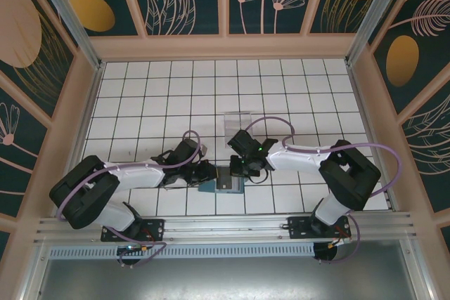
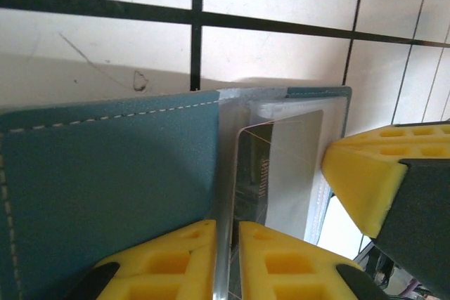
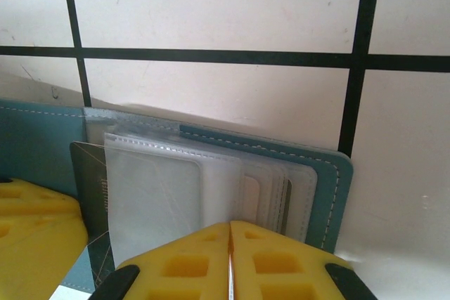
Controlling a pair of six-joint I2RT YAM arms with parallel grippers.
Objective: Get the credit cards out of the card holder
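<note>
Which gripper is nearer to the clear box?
Right. The right gripper is at the holder, directly on the box's near side; the left gripper is there too, further left.

Card holder [image 2: 105, 187] teal, white stitching; credit card [image 2: 250, 173] dark; fingers [image 2: 169, 258] yellow; table [image 1: 211, 89] white, black grid.

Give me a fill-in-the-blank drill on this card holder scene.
1. The right gripper has ___ fingertips.
2. The card holder is ___, its clear sleeves exposed.
3. The clear tray stands ___ from the arms' bases than the card holder does.
Missing words: yellow; open; farther.
</note>
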